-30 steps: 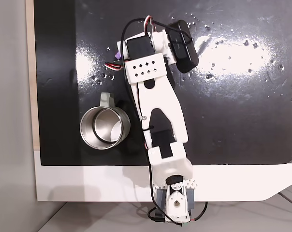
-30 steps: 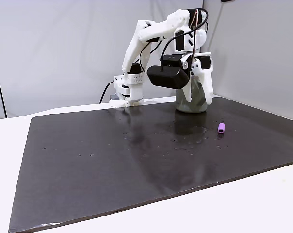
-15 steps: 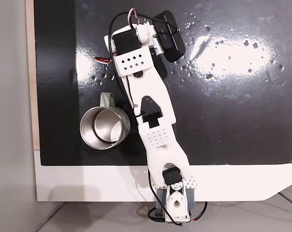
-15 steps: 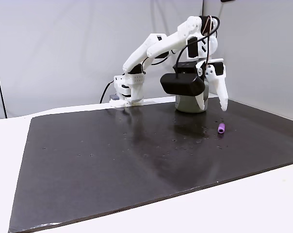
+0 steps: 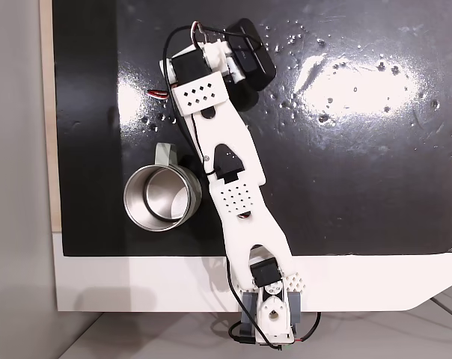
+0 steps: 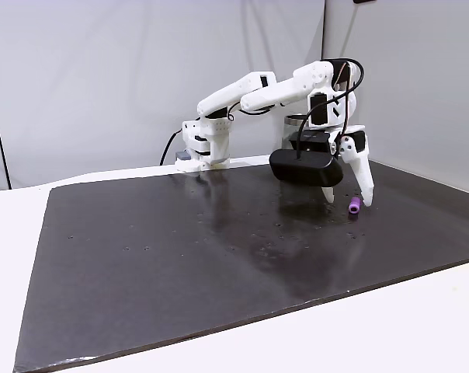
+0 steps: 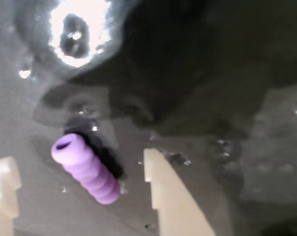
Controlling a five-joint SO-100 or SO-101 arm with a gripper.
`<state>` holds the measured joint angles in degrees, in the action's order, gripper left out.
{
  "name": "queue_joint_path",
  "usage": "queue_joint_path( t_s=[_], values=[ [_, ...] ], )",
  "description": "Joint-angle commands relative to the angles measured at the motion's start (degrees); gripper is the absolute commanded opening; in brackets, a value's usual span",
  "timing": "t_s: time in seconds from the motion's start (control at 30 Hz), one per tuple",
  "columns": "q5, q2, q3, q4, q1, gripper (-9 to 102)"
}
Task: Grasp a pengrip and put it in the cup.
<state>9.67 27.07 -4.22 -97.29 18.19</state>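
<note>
In the wrist view, the pengrip [image 7: 85, 168] lies on the dark tabletop [image 7: 197, 98] between the spread fingers [image 7: 163, 191], touching neither. In a fixed view from the side, the gripper [image 6: 348, 198] hangs low over the pengrip [image 6: 355, 205] near the tabletop's right edge. From above, the cup [image 5: 163, 197] stands upright near the front-left corner.

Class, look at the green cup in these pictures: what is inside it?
In the top-down fixed view the cup shows just its shiny steel inside. The pengrip lies on the black mat between the open end effector's fingers. Nothing covers the cup's opening.
</note>
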Motion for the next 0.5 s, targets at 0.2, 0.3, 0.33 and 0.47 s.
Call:
queue_joint_path(
  t_s=[0.2,0.3,0.33,0.47],
  values=[
    [4.13,-2.99,3.43,5.54,3.25,26],
    [4.39,-5.10,3.43,5.71,3.52,26],
    [4.48,-5.89,3.43,5.71,3.52,25],
    [5.80,-9.67,3.43,5.27,3.43,22]
  ],
)
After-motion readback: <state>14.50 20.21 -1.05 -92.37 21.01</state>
